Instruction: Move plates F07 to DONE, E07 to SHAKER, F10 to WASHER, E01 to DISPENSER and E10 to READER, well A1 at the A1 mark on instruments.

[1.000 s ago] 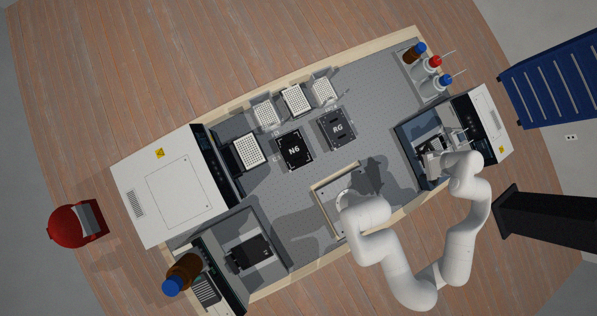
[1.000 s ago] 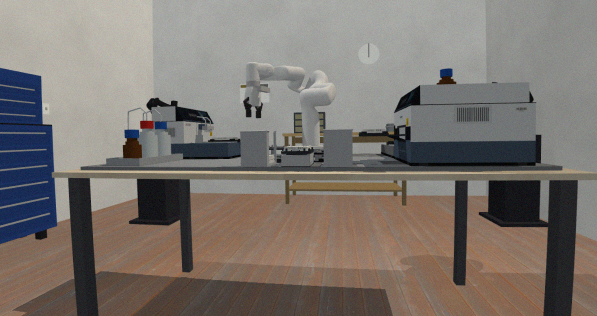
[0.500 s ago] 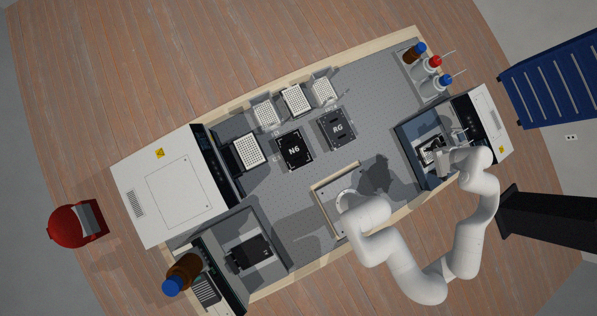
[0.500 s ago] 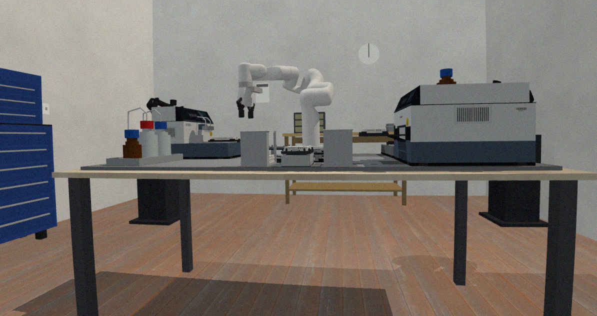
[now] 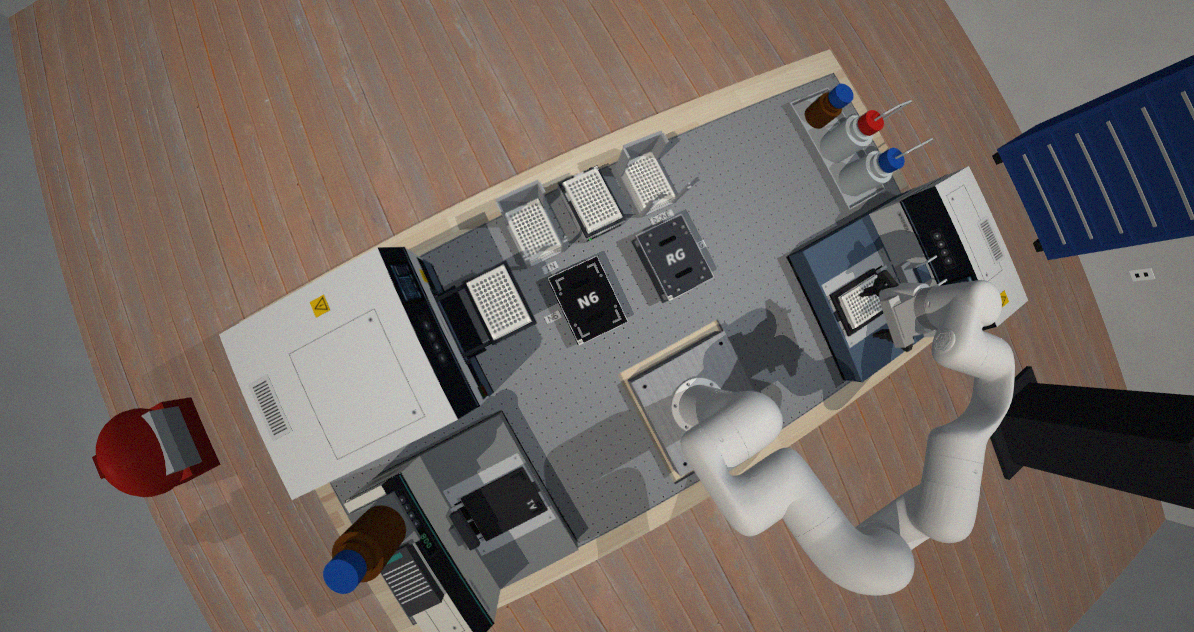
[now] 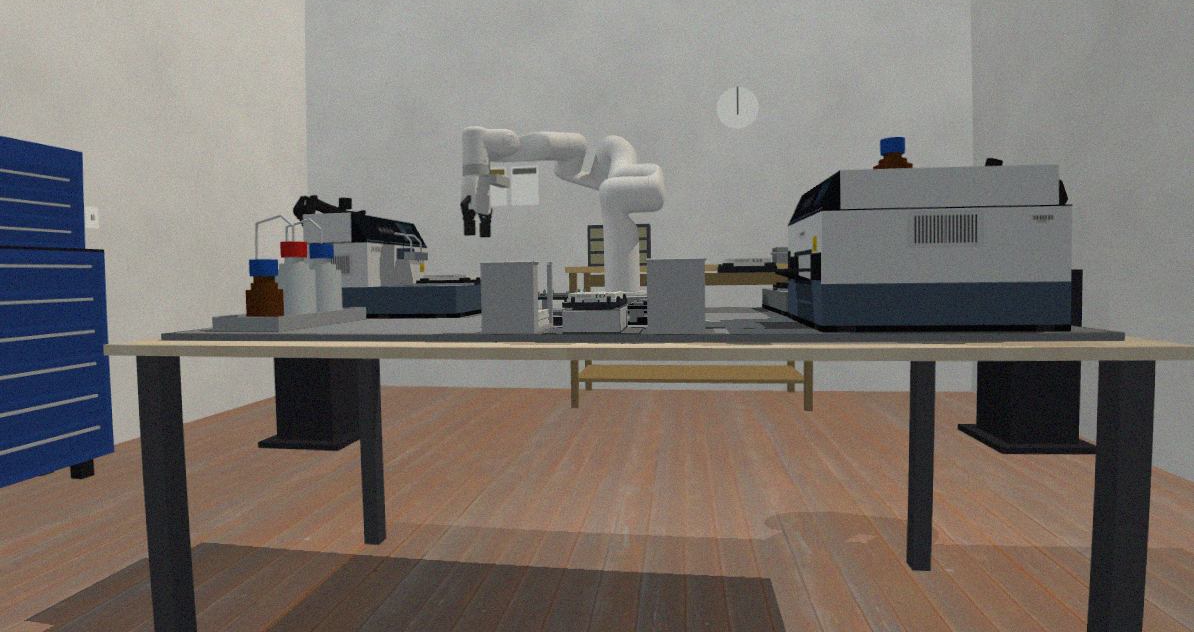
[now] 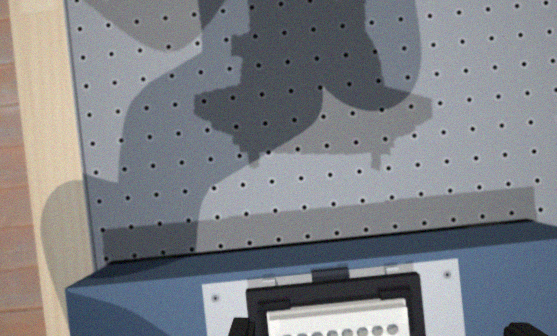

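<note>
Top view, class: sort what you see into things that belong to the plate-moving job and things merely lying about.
Belongs to the job:
- white well plate in the blue-grey instrument, below the open fingers
- second white well plate on the big white instrument's tray
- black nests N6 and RG

Lying about:
- capped bottles
- blue drawer cabinet
- red bin

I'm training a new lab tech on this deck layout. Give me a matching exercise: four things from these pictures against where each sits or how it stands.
1. gripper
2. nest N6
3. red-capped bottle
4. blue cabinet

A. between two blue-capped bottles
B. on the wooden floor
C. jaws open, above a white plate
D. beside nest RG, no plate on it

Pairs: 1-C, 2-D, 3-A, 4-B.
</note>
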Robot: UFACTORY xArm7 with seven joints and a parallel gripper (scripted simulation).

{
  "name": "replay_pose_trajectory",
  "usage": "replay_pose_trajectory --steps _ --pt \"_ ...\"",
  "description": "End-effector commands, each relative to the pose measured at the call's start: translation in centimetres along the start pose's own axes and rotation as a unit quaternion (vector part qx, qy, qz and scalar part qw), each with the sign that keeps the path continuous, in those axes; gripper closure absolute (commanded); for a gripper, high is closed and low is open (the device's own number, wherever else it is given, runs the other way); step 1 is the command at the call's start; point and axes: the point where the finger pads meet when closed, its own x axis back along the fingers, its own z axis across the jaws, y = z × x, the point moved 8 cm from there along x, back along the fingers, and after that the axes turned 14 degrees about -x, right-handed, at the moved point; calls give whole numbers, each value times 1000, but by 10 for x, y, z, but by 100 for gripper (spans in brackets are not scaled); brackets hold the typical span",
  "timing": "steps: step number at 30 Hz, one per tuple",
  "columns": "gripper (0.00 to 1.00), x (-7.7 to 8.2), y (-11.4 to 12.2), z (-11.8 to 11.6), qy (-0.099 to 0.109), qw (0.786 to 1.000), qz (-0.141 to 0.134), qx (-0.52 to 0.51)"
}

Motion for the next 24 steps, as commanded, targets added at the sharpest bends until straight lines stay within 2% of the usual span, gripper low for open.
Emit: replay_pose_trajectory --steps 1,6,9,24 --pt "0 2 10 4 2 1000 -2 0" --pt "0 2 20 7 2 1000 -2 0" --pt "0 2 29 11 2 998 -2 60" --pt "0 2 70 25 2 998 -2 61"
